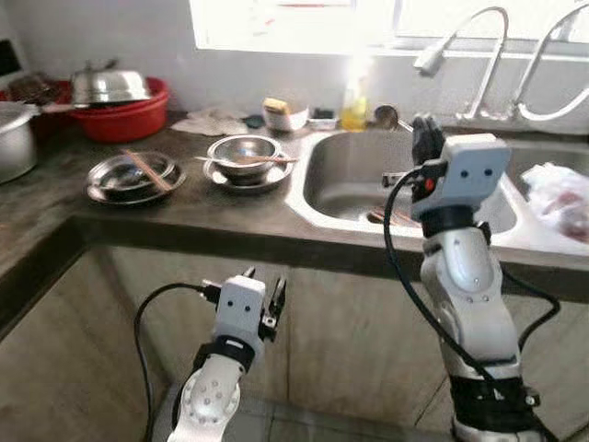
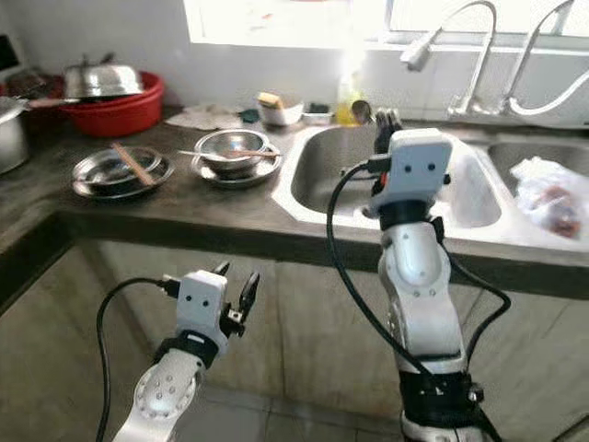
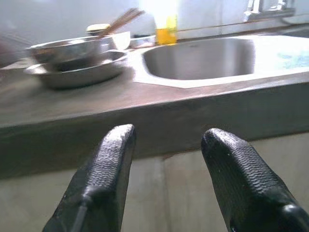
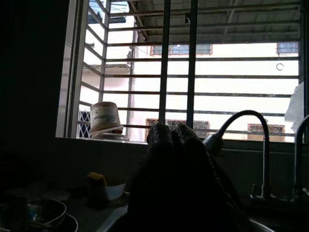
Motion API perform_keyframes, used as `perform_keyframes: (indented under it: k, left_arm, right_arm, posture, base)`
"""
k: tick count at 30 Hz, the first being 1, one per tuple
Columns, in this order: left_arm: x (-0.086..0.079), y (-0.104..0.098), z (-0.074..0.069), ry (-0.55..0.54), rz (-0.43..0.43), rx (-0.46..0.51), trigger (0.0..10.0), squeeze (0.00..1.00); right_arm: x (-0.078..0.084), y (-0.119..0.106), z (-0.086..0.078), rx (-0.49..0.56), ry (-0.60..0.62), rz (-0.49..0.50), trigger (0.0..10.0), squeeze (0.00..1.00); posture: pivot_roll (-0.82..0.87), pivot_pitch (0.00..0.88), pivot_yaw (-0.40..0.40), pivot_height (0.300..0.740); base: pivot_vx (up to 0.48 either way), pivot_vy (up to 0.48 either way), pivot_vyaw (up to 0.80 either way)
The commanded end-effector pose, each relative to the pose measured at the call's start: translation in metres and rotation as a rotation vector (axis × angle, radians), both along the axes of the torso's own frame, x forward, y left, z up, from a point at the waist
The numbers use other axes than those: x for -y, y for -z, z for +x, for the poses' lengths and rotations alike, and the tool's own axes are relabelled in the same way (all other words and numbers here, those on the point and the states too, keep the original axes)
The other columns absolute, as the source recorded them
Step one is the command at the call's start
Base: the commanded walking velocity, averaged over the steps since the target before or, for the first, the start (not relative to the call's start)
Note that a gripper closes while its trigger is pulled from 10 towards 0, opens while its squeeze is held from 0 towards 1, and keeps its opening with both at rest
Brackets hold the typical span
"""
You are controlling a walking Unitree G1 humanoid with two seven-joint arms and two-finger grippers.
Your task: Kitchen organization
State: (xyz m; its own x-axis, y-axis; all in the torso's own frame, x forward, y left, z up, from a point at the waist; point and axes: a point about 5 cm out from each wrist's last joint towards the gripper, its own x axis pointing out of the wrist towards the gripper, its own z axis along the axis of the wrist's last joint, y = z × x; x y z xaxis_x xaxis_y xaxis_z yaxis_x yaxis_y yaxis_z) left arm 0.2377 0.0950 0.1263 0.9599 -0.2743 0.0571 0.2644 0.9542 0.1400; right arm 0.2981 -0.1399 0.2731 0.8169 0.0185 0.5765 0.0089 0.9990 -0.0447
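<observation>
Over the sink basin (image 1: 359,184) your right gripper (image 1: 421,138) stood raised, its two black fingers pressed together with the handle of a ladle between them; the right wrist view showed the fingertips (image 4: 168,135) shut tight against the bright window. Your left gripper (image 1: 262,296) was just in front of the counter edge, at about the height of the counter top (image 1: 184,226), with its fingers spread apart and empty.

The things to organise lay on the dark counter to the left of the sink: a steel bowl (image 1: 242,152) sitting on a plate, with a spoon or stick laid across it, and beside it, further left, a second steel dish (image 1: 132,175) with chopsticks (image 1: 147,169) resting over it. Something thin also lay in the bottom of the basin, but it was too small to identify. A red basin (image 1: 124,115) with a steel lid stood at the back left, and a plastic bag (image 1: 561,198) rested in the second basin on the right.

Judging from this, you were in an approach step with a ladle grasped in the right gripper. To do it well, you needed to keep the right fingers shut on the ladle, since parted fingers would let it fall. The nearer bowl was the sensible target for the left arm. Loose utensils could slide off if the bowl tipped, so you should have gripped the rim squarely and lifted level. The left arm needed raising clear of the counter edge before reaching.
</observation>
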Motion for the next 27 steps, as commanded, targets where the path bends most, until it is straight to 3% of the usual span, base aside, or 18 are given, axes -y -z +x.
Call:
perform_keyframes:
  k: [1,5,21,27]
  left_arm:
    - [0.007,-0.002,-0.001,0.02,-0.006,0.007,10.0,0.0]
    - [0.007,-0.002,-0.001,0.02,-0.008,0.007,10.0,0.0]
    - [0.009,0.0,-0.002,0.018,-0.041,-0.012,10.0,0.0]
    - [0.008,0.001,-0.002,0.007,-0.046,-0.024,10.0,0.0]
  right_arm:
    - [0.009,-0.002,0.003,-0.007,0.03,0.013,10.0,0.0]
    - [0.011,-0.001,0.006,-0.024,0.022,0.02,10.0,0.0]
    - [0.009,0.01,0.023,-0.13,-0.03,-0.007,10.0,0.0]
    - [0.006,0.015,0.034,-0.187,-0.049,-0.031,10.0,0.0]
  posture:
    - [0.07,0.0,-0.025,0.74]
    - [0.07,0.0,-0.027,0.74]
    - [0.07,0.0,-0.036,0.74]
    - [0.07,0.0,-0.044,0.74]
  base:
    - [0.371,-0.3,0.0]
    - [0.385,-0.28,0.0]
    - [0.464,0.0,0.0]
    - [0.0,0.0,0.0]
